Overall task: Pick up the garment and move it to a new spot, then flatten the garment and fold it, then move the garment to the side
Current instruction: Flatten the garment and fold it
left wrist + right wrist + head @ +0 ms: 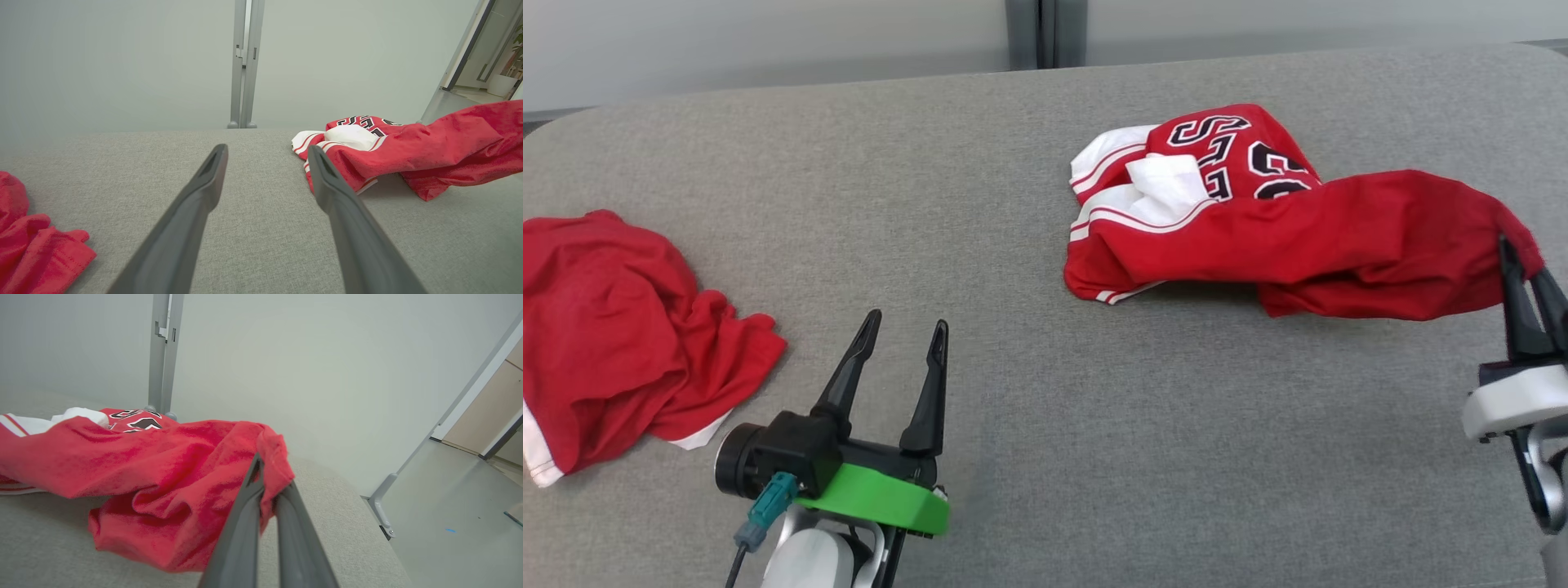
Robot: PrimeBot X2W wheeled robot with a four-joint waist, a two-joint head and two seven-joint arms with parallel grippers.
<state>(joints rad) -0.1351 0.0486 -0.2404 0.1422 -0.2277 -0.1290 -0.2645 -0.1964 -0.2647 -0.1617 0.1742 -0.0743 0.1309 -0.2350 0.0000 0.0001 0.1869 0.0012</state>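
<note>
Red garment pinched by right gripper — edge lifted; left gripper spread.

On the jersey, beyond and left of the right gripper, black-and-white print shows a large S; the folded digits beside it are unclear.

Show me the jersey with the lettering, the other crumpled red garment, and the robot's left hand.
lettered jersey (1339, 237), head view, the plain red fold at its middle.
crumpled red garment (605, 327), head view, its bunched red middle.
left hand (907, 320), head view, midway between its open fingertips.
</note>
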